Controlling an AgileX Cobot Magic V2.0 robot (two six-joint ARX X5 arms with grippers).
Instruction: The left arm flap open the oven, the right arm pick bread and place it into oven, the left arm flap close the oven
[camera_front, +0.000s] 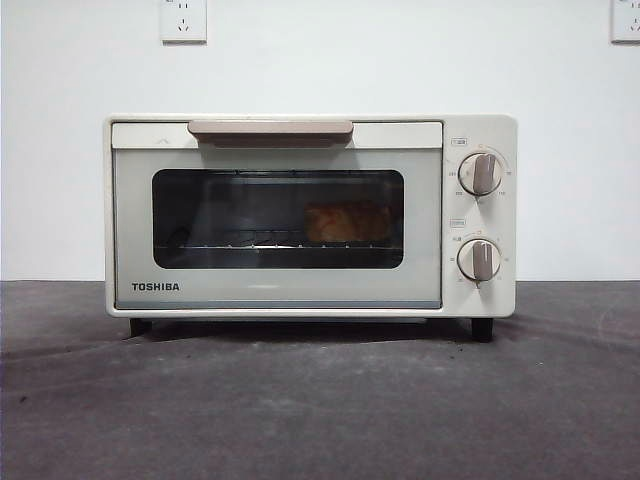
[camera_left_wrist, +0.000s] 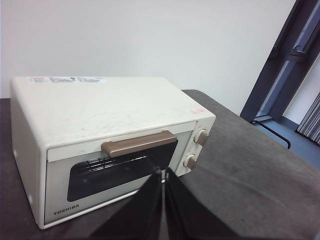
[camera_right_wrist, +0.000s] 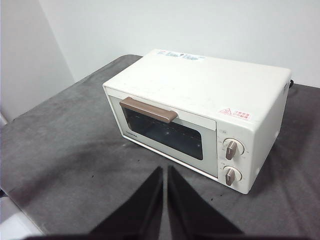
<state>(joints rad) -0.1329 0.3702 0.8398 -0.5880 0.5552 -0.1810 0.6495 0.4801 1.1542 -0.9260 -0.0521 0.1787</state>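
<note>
The cream-white TOSHIBA oven (camera_front: 300, 215) stands on the table with its glass door shut and its beige handle (camera_front: 270, 130) at the top. The golden-orange bread (camera_front: 347, 222) lies on the wire rack inside, seen through the window, right of centre. The oven also shows in the left wrist view (camera_left_wrist: 100, 130) and the right wrist view (camera_right_wrist: 200, 110). My left gripper (camera_left_wrist: 163, 172) is shut and empty, held above and in front of the oven door. My right gripper (camera_right_wrist: 165, 170) is shut and empty, held back above the table in front of the oven. Neither arm shows in the front view.
The oven stands on a dark grey cloth (camera_front: 320, 400) covering the table. A white wall with two sockets (camera_front: 183, 20) is behind it. Two round knobs (camera_front: 481, 173) sit on the oven's right panel. A dark door frame (camera_left_wrist: 285, 65) stands beyond the table's end.
</note>
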